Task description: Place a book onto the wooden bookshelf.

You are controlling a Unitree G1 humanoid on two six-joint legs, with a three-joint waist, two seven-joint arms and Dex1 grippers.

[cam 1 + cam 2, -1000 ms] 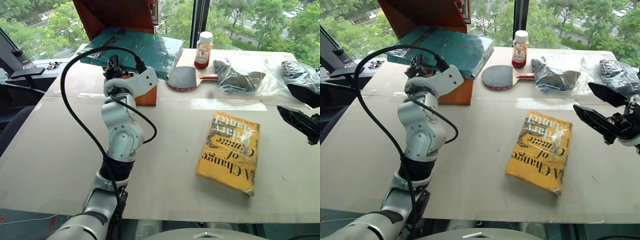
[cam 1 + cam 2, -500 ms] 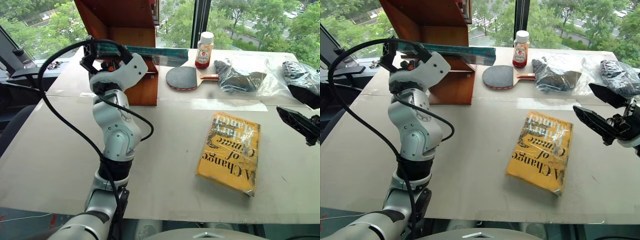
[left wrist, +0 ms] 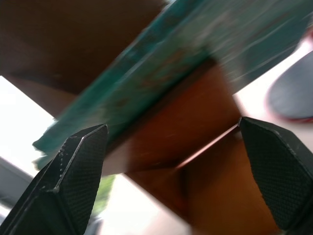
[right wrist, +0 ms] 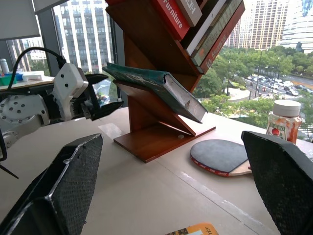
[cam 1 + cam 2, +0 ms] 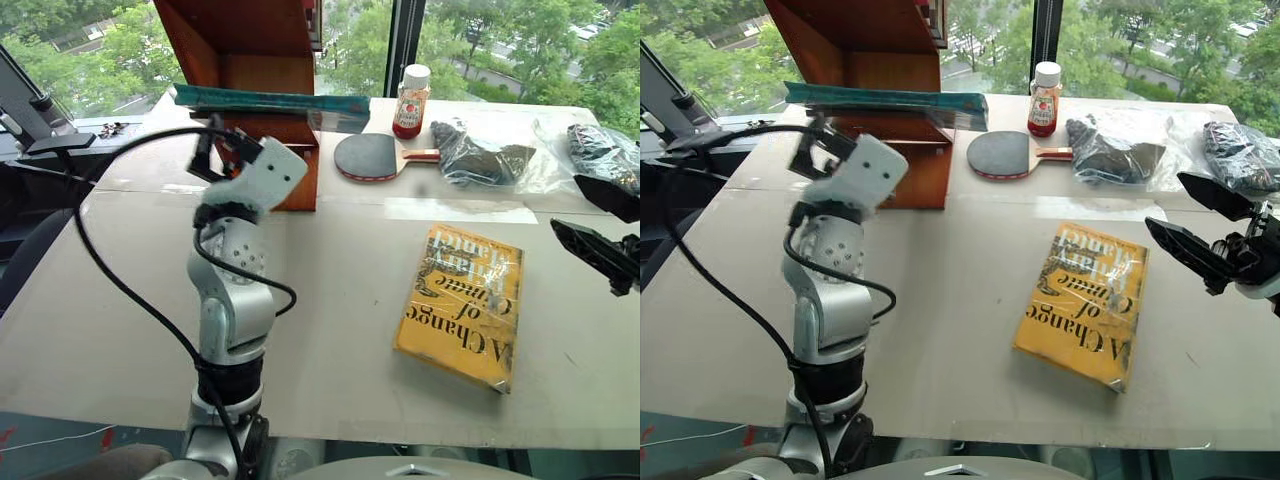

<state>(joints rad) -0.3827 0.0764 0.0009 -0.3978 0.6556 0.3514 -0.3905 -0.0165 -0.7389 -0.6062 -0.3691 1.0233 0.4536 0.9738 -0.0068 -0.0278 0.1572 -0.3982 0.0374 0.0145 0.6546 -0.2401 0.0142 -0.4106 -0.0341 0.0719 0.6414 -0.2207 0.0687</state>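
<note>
Book (image 4: 151, 84) lies flat on a lower slanted shelf of the wooden bookshelf (image 4: 146, 129), overhanging its edges, so placement looks done, with left gripper (image 4: 100, 95) spread empty just beside it and right gripper (image 5: 1200, 240) also spread.

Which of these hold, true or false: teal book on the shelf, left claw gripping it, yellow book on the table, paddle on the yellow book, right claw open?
1. The teal book lies on the wooden shelf. True.
2. The left claw grips it. False: open, just clear of the book.
3. The yellow book lies on the table. True.
4. The paddle sits on the yellow book. False: it lies on the table by the sauce bottle.
5. The right claw is open. True.
</note>
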